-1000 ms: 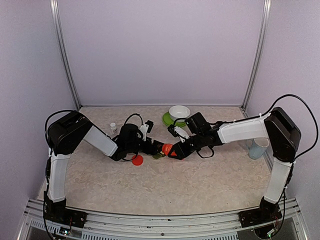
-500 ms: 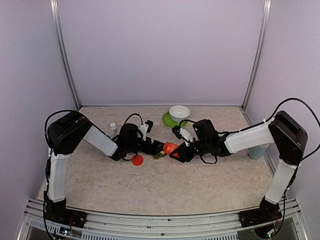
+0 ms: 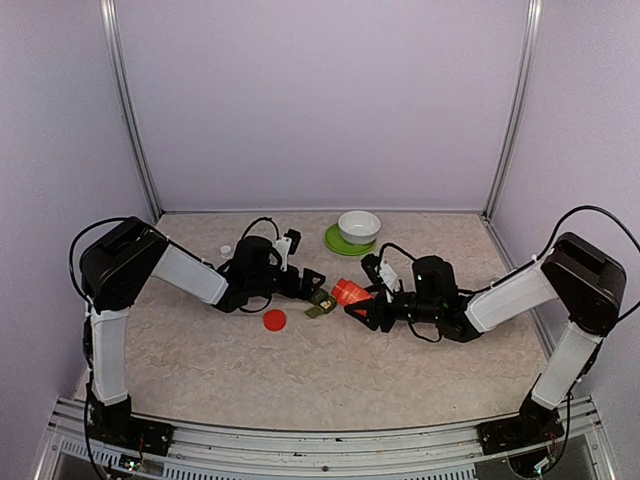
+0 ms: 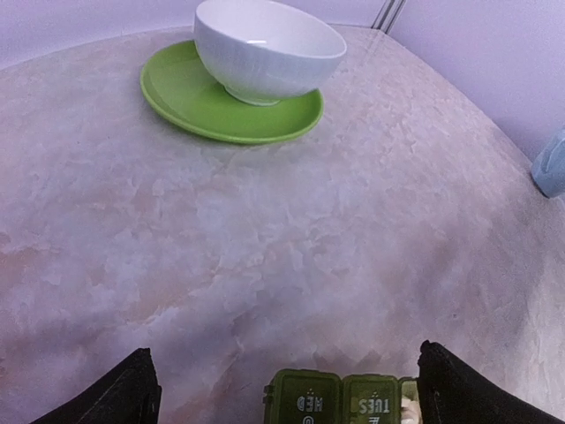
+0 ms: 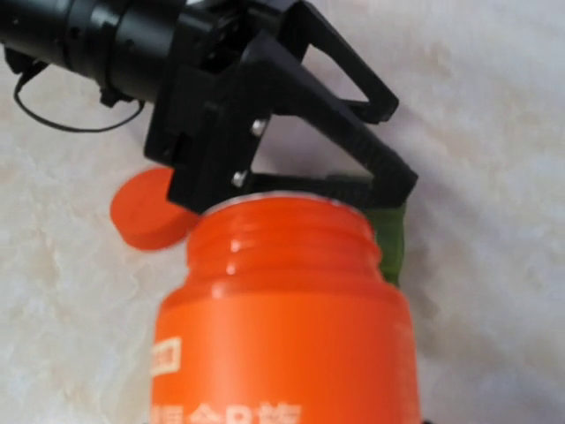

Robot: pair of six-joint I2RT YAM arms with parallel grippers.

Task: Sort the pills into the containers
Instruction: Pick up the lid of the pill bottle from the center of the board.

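Note:
The containers [image 3: 322,303], a small dark green strip, lie mid-table. In the left wrist view the containers [image 4: 340,397] show lids marked WED and TUES, and a pale pill [image 4: 408,406] in the open end compartment. My left gripper [image 3: 305,284] is open just left of the strip, its fingers [image 4: 115,397] wide on either side of it and not touching. My right gripper [image 3: 364,304] is shut on the uncapped red-orange bottle [image 3: 349,292], which is tilted with its mouth toward the strip. That bottle [image 5: 282,309] fills the right wrist view, with the green strip [image 5: 390,240] beyond its mouth.
A red cap [image 3: 274,319] lies on the table near the left arm. A tiny white bottle [image 3: 226,250] stands behind that arm. A white bowl [image 3: 359,225] sits on a green plate [image 3: 340,241] at the back. A pale blue cup [image 4: 552,163] is far right.
The left gripper opened wider and rose a little. The right arm rose a little and turned, carrying the bottle with it.

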